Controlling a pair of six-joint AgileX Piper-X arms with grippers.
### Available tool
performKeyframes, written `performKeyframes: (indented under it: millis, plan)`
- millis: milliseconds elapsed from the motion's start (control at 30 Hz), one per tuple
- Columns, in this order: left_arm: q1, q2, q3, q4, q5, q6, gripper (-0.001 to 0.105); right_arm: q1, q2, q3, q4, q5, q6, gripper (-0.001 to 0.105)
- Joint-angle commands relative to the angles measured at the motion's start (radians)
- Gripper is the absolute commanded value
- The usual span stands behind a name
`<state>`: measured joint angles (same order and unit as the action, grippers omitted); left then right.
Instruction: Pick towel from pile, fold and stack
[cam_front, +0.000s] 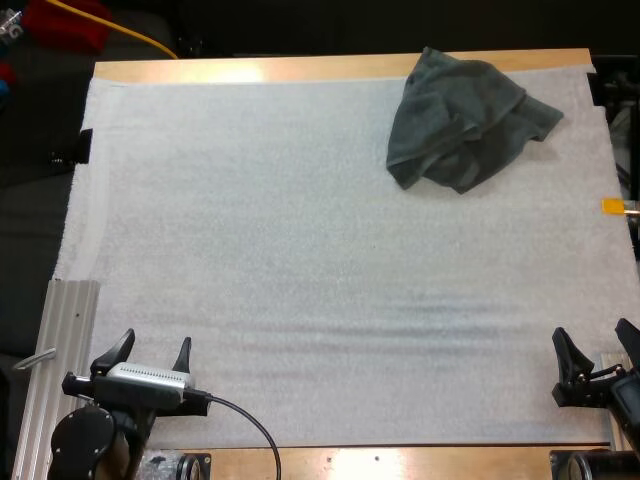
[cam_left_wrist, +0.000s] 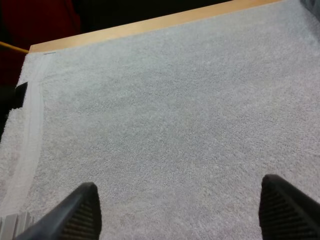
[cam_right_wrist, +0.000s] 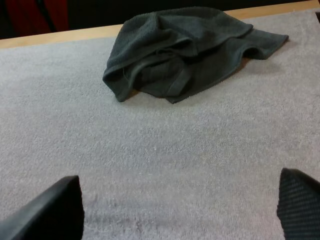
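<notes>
A crumpled dark grey-green towel (cam_front: 462, 122) lies at the far right of the white mat (cam_front: 300, 250), close to the table's far edge. From the right wrist it appears as a rumpled heap (cam_right_wrist: 185, 50) well ahead of the fingers. My left gripper (cam_front: 153, 352) hovers open over the near left edge of the mat, with bare mat between its fingers (cam_left_wrist: 80, 210). At the near right corner my right gripper (cam_front: 597, 350) is open too, its fingers (cam_right_wrist: 50, 210) wide apart and holding nothing. Both grippers are far from the towel.
A ribbed aluminium rail (cam_front: 55, 370) runs along the near left side of the table. The wooden table edge (cam_front: 250, 70) borders the mat at the far side.
</notes>
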<state>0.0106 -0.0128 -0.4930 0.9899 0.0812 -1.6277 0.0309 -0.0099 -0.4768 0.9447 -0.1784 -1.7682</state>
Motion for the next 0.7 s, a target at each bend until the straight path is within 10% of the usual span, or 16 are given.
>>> performKeyframes:
  millis: [0,667]
  plan:
    - [-0.004,-0.139,-0.002,-0.016,0.005,-0.006,0.063,0.000,-0.040,-0.002,-0.006,-0.005,-0.003,0.077]
    - [-0.004,-0.052,-0.041,-0.016,0.117,-0.006,0.063,0.000,-0.007,-0.056,-0.006,-0.046,0.000,0.077]
